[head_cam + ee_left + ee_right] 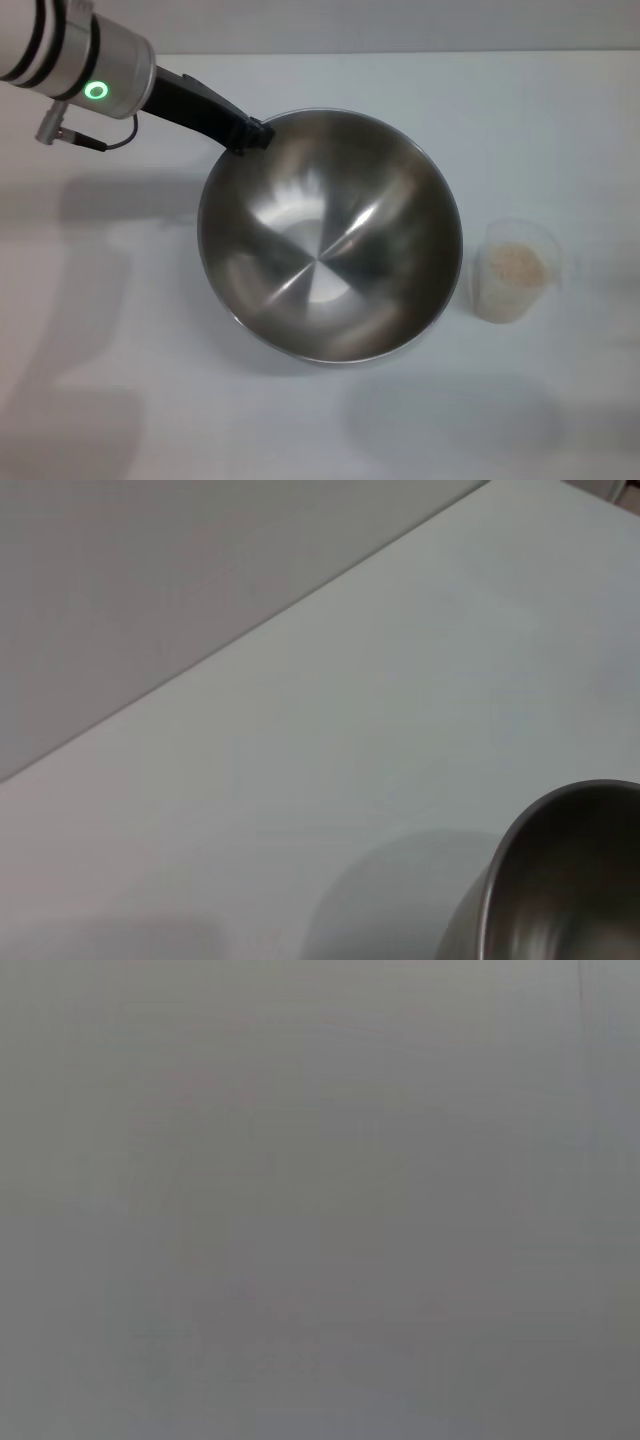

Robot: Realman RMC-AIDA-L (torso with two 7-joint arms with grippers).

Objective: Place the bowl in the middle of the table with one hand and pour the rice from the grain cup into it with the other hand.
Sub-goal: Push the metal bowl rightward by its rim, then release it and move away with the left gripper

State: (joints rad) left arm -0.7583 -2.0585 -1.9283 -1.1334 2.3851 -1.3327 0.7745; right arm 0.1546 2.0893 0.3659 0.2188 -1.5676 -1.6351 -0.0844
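Observation:
The steel bowl [330, 250] fills the middle of the head view, tilted and empty, casting a shadow on the white table [120, 400] below it. My left gripper [250, 133] reaches in from the far left and is shut on the bowl's far-left rim. A curved piece of the bowl [570, 890] also shows in the left wrist view above the table [350, 730]. The clear grain cup [515, 295] stands upright just right of the bowl, apart from it, with rice [516, 262] inside. My right gripper is out of view.
The table's far edge [400, 52] runs along the top of the head view. The right wrist view shows only a plain grey surface.

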